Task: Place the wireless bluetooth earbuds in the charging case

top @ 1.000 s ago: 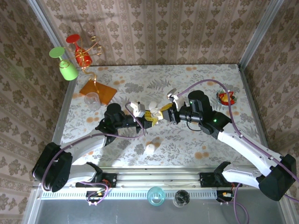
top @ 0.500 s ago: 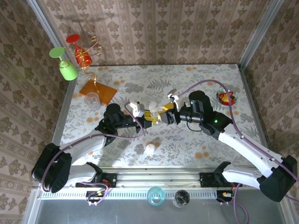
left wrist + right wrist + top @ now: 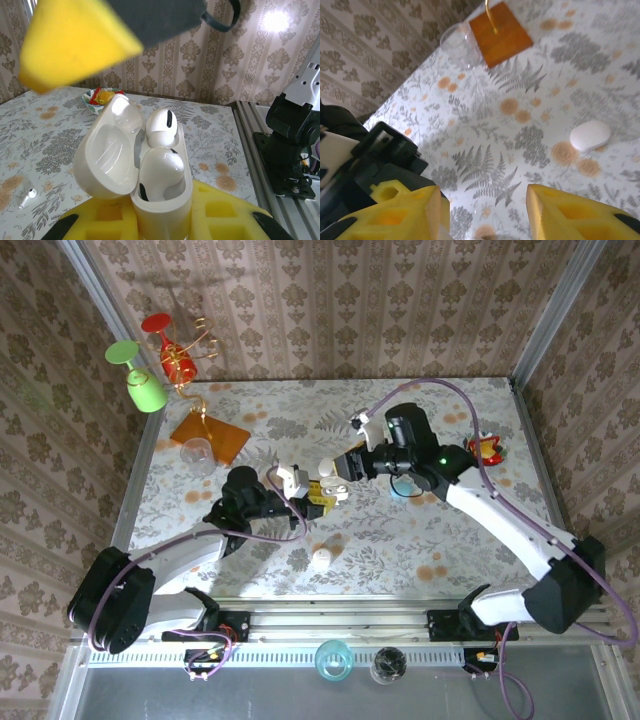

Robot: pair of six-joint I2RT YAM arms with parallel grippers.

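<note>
Two white earbuds (image 3: 160, 150) sat in the open charging case (image 3: 162, 210), one behind the other along the case's long axis, which ran away from the left wrist camera. The case's mouth faced up toward that camera. Its lid (image 3: 107, 152) swung open to the left. Each bud's rounded head showed, with a dark slot on it. The stems were down in the wells, hidden. The case bottom was cut off at the frame edge.

The left gripper (image 3: 162, 226) was pressed together on the case, its yellow pads (image 3: 107, 220) against both sides, holding it above the floral table (image 3: 50, 145). In the top view the case was hard to make out among the left gripper (image 3: 322, 496) and its white fittings, mid-table.

A blurred yellow pad (image 3: 75, 45) of the right gripper loomed above and left of the case, not touching it. The right gripper (image 3: 484, 196) stood spread, nothing between its fingers; in the top view it (image 3: 340, 467) hung just beside the left one.

A tiny white stemmed bit (image 3: 28, 196) lay on the table well left of the case, too small to read. A shut white pebble-shaped case (image 3: 590, 135) lay alone on the table, beside the right gripper's tip in the top view (image 3: 321, 559). Farther off were a bowl with red and yellow contents (image 3: 102, 95), an orange base plate (image 3: 500, 32) and a clear glass (image 3: 460, 46) just beside it.
</note>
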